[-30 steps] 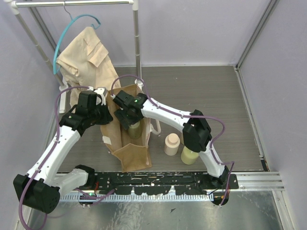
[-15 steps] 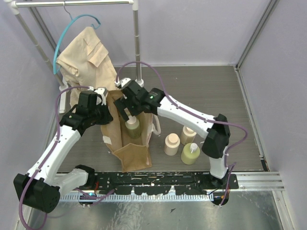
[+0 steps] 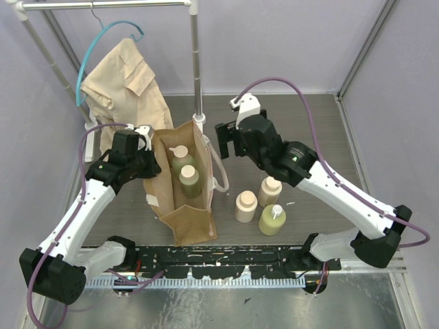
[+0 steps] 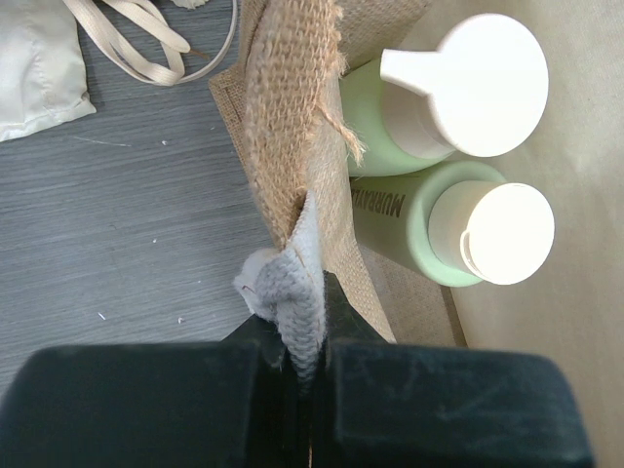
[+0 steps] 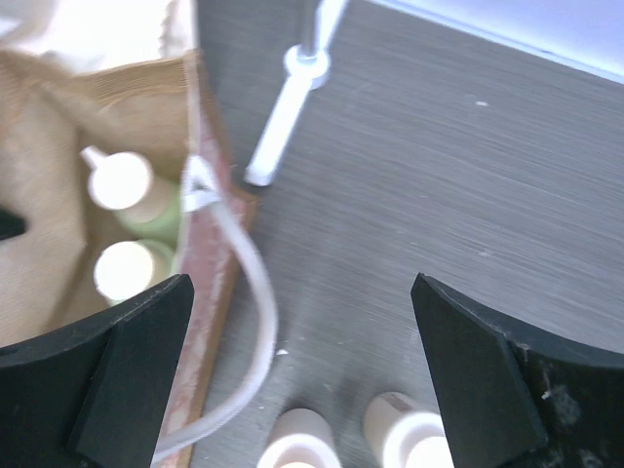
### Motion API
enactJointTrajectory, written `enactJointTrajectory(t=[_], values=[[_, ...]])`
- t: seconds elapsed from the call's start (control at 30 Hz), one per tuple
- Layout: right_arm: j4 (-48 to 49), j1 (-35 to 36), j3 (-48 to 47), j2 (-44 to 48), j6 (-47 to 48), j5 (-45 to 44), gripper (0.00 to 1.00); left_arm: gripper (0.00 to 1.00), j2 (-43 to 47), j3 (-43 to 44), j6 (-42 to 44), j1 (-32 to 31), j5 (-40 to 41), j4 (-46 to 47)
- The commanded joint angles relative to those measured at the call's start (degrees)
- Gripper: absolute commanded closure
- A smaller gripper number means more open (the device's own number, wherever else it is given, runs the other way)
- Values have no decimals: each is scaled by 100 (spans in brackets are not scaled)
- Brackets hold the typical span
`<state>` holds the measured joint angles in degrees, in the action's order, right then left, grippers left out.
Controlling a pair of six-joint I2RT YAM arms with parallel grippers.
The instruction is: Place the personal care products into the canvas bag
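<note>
My left gripper (image 4: 310, 351) is shut tight on the canvas bag (image 3: 195, 223) rim at 10 o'clock, with two green bottles (image 3: 190, 179) inside; my right gripper (image 3: 230, 140) is wide open, holding nothing; next, I think, it should grab the peach bottle (image 3: 269, 190) at the bag's 3 o'clock.

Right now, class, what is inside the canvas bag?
Inside the canvas bag stand two olive-green bottles with cream caps, the far bottle and the near bottle, side by side. The bag's walls cover their lower bodies and the floor, so anything beneath is unseen.
</note>
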<state>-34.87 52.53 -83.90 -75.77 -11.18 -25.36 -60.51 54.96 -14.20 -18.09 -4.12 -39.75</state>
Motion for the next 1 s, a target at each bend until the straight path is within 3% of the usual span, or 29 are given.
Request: enactJointTrajectory(t=[0.0, 0.2, 0.4, 0.97], values=[[-812, -254, 121, 159, -327, -1078, 0, 100, 6, -10, 41, 20, 83, -106], [-1034, -1231, 1363, 953, -683, -333, 0, 100, 16, -24, 57, 21, 75, -112], [-1275, -1929, 1866, 1194, -624, 107, 0, 100, 24, -49, 49, 24, 21, -65], [-1112, -2082, 2791, 1072, -692, 1749, 0, 100, 19, -129, 24, 22, -2, -1]])
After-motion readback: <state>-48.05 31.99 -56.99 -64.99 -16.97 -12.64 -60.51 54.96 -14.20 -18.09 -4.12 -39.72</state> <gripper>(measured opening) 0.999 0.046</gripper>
